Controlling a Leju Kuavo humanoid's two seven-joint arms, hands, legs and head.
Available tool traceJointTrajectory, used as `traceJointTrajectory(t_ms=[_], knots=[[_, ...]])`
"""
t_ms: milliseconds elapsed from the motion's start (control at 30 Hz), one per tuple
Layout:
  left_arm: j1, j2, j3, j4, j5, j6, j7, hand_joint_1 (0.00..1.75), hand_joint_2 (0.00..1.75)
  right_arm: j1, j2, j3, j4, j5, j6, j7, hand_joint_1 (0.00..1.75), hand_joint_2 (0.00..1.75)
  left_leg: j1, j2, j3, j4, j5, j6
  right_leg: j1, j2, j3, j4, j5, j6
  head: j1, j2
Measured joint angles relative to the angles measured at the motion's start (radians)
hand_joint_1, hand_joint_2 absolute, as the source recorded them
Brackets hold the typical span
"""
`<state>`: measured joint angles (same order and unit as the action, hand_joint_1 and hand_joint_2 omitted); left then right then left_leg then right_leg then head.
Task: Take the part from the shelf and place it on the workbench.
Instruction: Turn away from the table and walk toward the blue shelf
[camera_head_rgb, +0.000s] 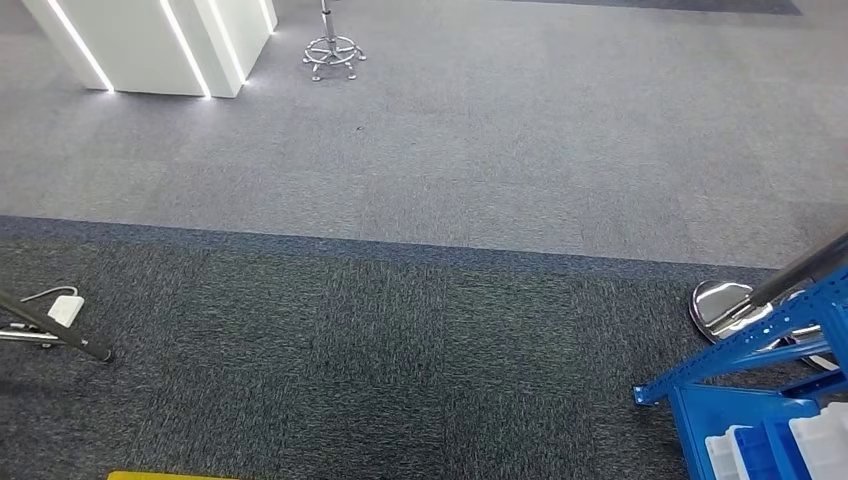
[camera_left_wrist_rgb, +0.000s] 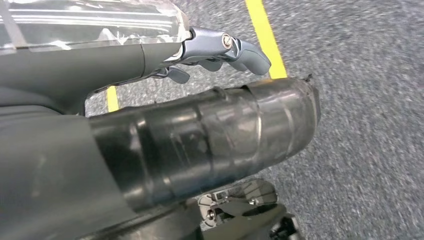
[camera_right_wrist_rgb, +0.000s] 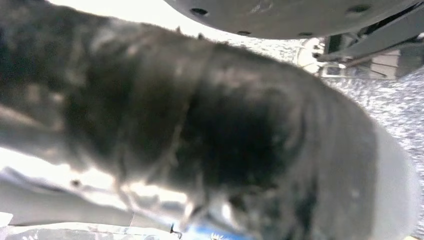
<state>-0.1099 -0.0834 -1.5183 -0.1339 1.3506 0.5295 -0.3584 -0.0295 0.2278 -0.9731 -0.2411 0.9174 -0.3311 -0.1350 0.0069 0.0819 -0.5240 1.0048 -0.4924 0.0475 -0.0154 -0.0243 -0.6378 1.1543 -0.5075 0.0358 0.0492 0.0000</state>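
Observation:
A corner of the blue metal shelf (camera_head_rgb: 742, 352) comes in at the lower right of the head view, with white and blue bins (camera_head_rgb: 790, 442) on it. I cannot make out the part among them. In the left wrist view my left hand (camera_left_wrist_rgb: 210, 100) hangs over the carpet, its thick taped thumb (camera_left_wrist_rgb: 210, 145) apart from its grey fingers (camera_left_wrist_rgb: 235, 50), and nothing lies between them. My right hand (camera_right_wrist_rgb: 210, 135) is a dark blur close to the lens in the right wrist view, so how its fingers lie cannot be told.
Grey carpet runs ahead, darker in the near half. A white lit counter (camera_head_rgb: 150, 45) and a chrome stool base (camera_head_rgb: 333, 55) stand far left. A chrome foot (camera_head_rgb: 722, 302) with a dark pole (camera_head_rgb: 805, 268) sits beside the shelf. A cable with a white adapter (camera_head_rgb: 63, 310) lies left. Yellow floor tape (camera_left_wrist_rgb: 265, 35) runs below my left hand.

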Motion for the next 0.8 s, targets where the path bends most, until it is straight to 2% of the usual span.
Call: traceJointTrajectory(t_ms=[67,100,167,200,267,300,333,367,400,433,467,533,567,600,633,667,700,733,800], knots=[[-0.001,0.000,0.000,0.000,0.001,0.000,-0.003,0.00,0.00,-0.002,-0.001,0.000,0.000,0.001,0.000,0.000,0.00,0.00,-0.004,0.018,0.003,0.004,-0.009,-0.012,0.005,-0.029,0.056,-0.107,0.033,-0.011,-0.001,0.000],[-0.002,0.000,0.000,0.000,0.001,0.000,-0.004,0.00,0.00,-0.003,-0.001,0.000,0.000,0.001,0.000,0.000,0.00,0.00,-0.005,0.026,0.005,0.005,-0.012,-0.018,0.009,-0.033,0.063,-0.124,0.034,-0.018,-0.001,0.000],[-0.006,0.000,0.000,0.000,0.002,0.000,-0.007,0.00,0.00,-0.001,-0.001,0.000,0.000,0.002,0.000,0.000,0.00,0.00,-0.005,0.041,0.011,0.005,-0.016,-0.029,0.011,-0.012,0.062,-0.126,0.036,-0.031,-0.002,0.000],[-0.008,0.000,0.000,0.000,0.002,-0.001,-0.008,0.00,0.00,0.000,-0.001,0.000,0.000,0.002,0.000,0.000,0.00,0.00,-0.003,0.035,0.013,0.011,-0.023,-0.035,0.010,-0.003,0.064,-0.130,0.038,-0.037,-0.002,0.000],[-0.010,0.000,0.000,0.000,0.002,-0.002,-0.009,0.00,0.00,-0.001,-0.002,0.000,0.000,0.002,0.000,0.000,0.00,0.00,0.003,-0.010,-0.008,0.069,-0.065,-0.043,0.006,0.016,0.067,-0.136,0.044,-0.050,-0.002,0.000],[-0.009,0.000,0.000,0.000,0.002,-0.002,-0.009,0.00,0.00,-0.003,-0.003,0.000,0.000,0.003,-0.001,0.000,0.00,0.00,0.005,-0.040,-0.034,0.128,-0.098,-0.046,0.006,0.025,0.066,-0.136,0.046,-0.054,-0.002,0.000],[-0.007,0.000,0.000,0.000,0.002,-0.002,-0.009,0.00,0.00,-0.004,-0.003,0.000,0.000,0.004,-0.001,0.000,0.00,0.00,0.005,-0.059,-0.067,0.197,-0.131,-0.047,0.006,0.036,0.065,-0.136,0.046,-0.056,-0.002,0.000],[-0.005,0.000,0.000,0.000,0.002,-0.003,-0.008,0.00,0.00,-0.004,-0.004,0.000,0.000,0.004,-0.001,0.000,0.00,0.00,0.005,-0.069,-0.098,0.258,-0.152,-0.048,0.008,0.049,0.064,-0.135,0.047,-0.058,-0.002,0.000],[-0.003,0.001,0.000,0.000,0.002,-0.003,-0.008,0.00,0.00,-0.004,-0.004,0.000,0.000,0.005,-0.001,0.000,0.00,0.00,0.005,-0.073,-0.118,0.293,-0.153,-0.048,0.009,0.062,0.064,-0.133,0.046,-0.058,-0.002,0.000],[-0.001,0.001,0.000,0.000,0.003,-0.003,-0.008,0.00,0.00,-0.004,-0.004,0.000,0.000,0.005,0.000,0.000,0.00,0.00,0.005,-0.076,-0.121,0.288,-0.134,-0.046,0.010,0.077,0.064,-0.132,0.046,-0.059,-0.002,0.000],[0.000,0.001,0.000,0.000,0.004,-0.003,-0.007,0.00,0.00,-0.003,-0.004,0.000,0.000,0.005,0.000,0.000,0.00,0.00,0.005,-0.082,-0.104,0.241,-0.096,-0.042,0.010,0.091,0.065,-0.130,0.046,-0.059,-0.002,0.000],[0.000,0.002,0.000,0.000,0.004,-0.003,-0.007,0.00,0.00,-0.004,-0.003,0.000,0.000,0.006,0.000,0.000,0.00,0.00,0.005,-0.125,-0.050,0.101,-0.021,-0.034,0.011,0.117,0.064,-0.127,0.045,-0.056,-0.002,0.000],[-0.001,0.002,0.000,0.000,0.004,-0.003,-0.007,0.00,0.00,-0.005,-0.003,0.000,0.000,0.007,0.000,0.000,0.00,0.00,0.005,-0.145,-0.031,0.050,-0.002,-0.031,0.011,0.130,0.062,-0.125,0.045,-0.051,-0.002,0.000],[-0.001,0.003,0.000,0.000,0.004,-0.003,-0.007,0.00,0.00,-0.005,-0.003,0.000,0.000,0.007,0.000,0.000,0.00,0.00,0.003,-0.159,-0.022,0.024,0.004,-0.029,0.009,0.140,0.060,-0.125,0.046,-0.045,-0.002,0.000],[-0.002,0.004,0.000,0.000,0.004,-0.003,-0.007,0.00,0.00,-0.005,-0.003,0.000,0.000,0.008,0.000,0.000,0.00,0.00,0.001,-0.158,-0.019,0.018,0.002,-0.026,0.008,0.151,0.057,-0.126,0.047,-0.037,-0.002,0.000],[-0.003,0.004,0.000,0.000,0.005,-0.003,-0.007,0.00,0.00,-0.003,-0.003,0.000,0.001,0.008,0.000,0.000,0.00,0.00,0.000,-0.147,-0.016,0.014,0.004,-0.022,0.006,0.162,0.054,-0.129,0.049,-0.029,-0.002,0.000],[-0.004,0.004,0.000,0.000,0.005,-0.003,-0.007,0.00,0.00,-0.001,-0.003,0.000,0.001,0.008,0.000,0.000,0.00,0.00,0.001,-0.135,-0.012,0.008,0.008,-0.016,0.005,0.160,0.052,-0.126,0.048,-0.023,-0.002,0.000],[-0.004,0.003,0.000,0.000,0.005,-0.003,-0.007,0.00,0.00,0.000,-0.003,0.000,0.001,0.008,0.000,0.000,0.00,0.00,0.003,-0.122,-0.009,0.001,0.013,-0.008,0.006,0.142,0.044,-0.112,0.038,-0.019,-0.001,0.000],[-0.003,0.003,0.000,0.000,0.005,-0.003,-0.007,0.00,0.00,-0.002,-0.004,0.000,0.001,0.008,-0.001,0.000,0.00,0.00,0.004,-0.093,-0.006,-0.010,0.020,0.003,0.009,0.081,0.004,-0.027,-0.015,-0.015,0.002,0.000]])
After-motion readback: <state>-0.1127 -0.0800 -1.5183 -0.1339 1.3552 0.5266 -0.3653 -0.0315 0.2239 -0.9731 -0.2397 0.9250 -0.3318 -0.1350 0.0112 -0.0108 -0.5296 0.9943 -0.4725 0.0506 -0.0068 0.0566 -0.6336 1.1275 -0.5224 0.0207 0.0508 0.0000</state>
